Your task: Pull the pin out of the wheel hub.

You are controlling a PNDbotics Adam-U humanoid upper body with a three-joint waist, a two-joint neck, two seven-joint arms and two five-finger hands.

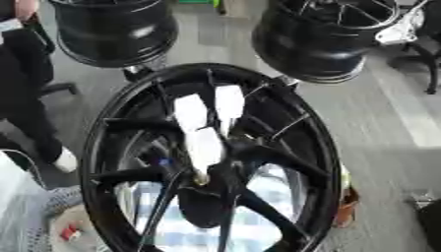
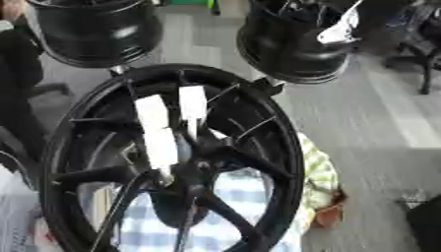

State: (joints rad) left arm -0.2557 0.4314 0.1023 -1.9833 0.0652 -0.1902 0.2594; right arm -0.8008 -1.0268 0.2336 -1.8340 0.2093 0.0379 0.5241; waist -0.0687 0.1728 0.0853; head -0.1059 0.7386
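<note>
Hands are hard for me to make out: all I see is a white gripper part at the upper right, and I cannot tell which hand it is or if it is open or closed. White block-headed pieces stand at the big black wheel's center. Two more black wheels hang behind, cut off at the top.

Grey floor, pale stripe
</note>
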